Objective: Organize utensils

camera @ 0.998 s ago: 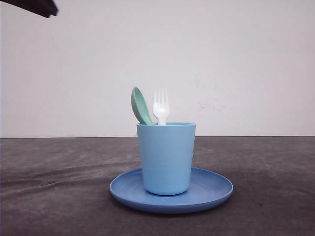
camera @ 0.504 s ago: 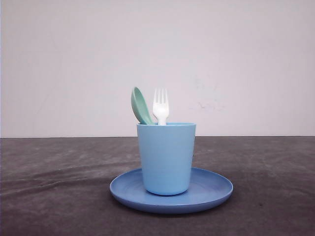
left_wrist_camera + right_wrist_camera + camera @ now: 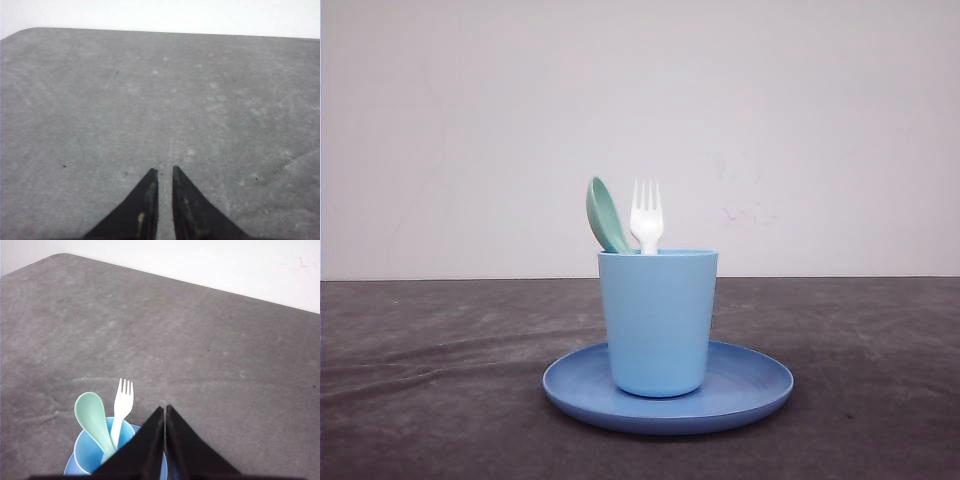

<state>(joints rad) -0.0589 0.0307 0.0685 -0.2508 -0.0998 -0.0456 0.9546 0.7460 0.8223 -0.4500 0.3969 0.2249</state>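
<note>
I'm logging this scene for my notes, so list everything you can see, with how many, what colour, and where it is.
fork: one, white, standing tines up in the cup, right of the spoon in the front view
spoon: one, pale mint green, bowl up in the cup, leaning left
cup: one, light blue, upright on the plate
plate: one, blue, round, on the table
table: one, dark grey
wall: one, off-white, behind the table
left claw: one, black, nearly closed over bare table, empty
right claw: one, black, closed, above the cup, empty
</note>
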